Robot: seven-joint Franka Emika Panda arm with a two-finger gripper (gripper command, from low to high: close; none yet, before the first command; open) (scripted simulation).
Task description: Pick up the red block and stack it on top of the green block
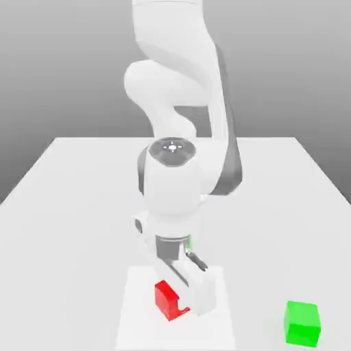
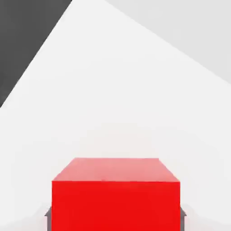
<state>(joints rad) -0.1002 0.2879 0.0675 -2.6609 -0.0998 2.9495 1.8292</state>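
Observation:
The red block [image 1: 166,297] sits low at the table's near side, between the fingers of my gripper [image 1: 184,305]. One white finger [image 1: 201,293] covers part of the block on the exterior view's right. In the hand view the red block [image 2: 115,194] is close up, and a dark fingertip [image 2: 48,217] presses against each of its two sides, so the gripper is shut on it. The green block [image 1: 302,322] rests alone on the table toward the exterior view's right, well apart from the gripper.
The white table [image 1: 68,206] stretches wide around both blocks. The arm's large white body [image 1: 175,178] rises directly behind and above the gripper. A dark area [image 2: 22,36] lies beyond the table's edge in the hand view.

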